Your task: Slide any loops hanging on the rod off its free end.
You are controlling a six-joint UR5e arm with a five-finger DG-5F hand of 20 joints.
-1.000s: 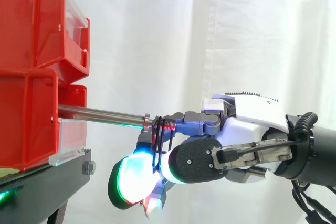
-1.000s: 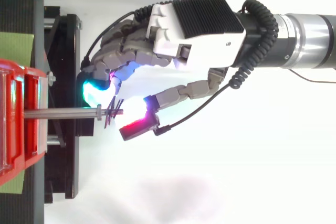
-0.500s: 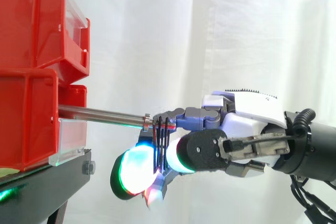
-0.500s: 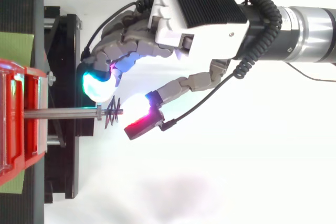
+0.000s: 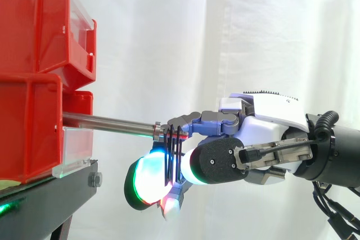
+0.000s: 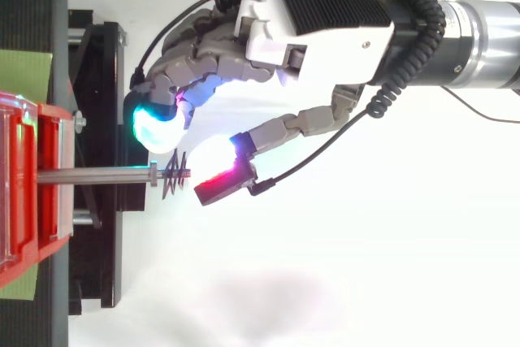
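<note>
Hand (image 5: 225, 164) reaches in from beyond the rod's (image 5: 107, 122) free end, palm just below rod level; cannot tell whether it grips anything. Dark loops (image 6: 175, 175) hang bunched on the rod at its free end, just outside a small collar (image 5: 157, 128). Rod's other end sits in red bins (image 5: 28, 127), black stand (image 5: 50, 195) beneath

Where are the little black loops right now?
In the side view the black loops hang near the free end of the metal rod, away from the red bins and close beside the robot hand.
</note>
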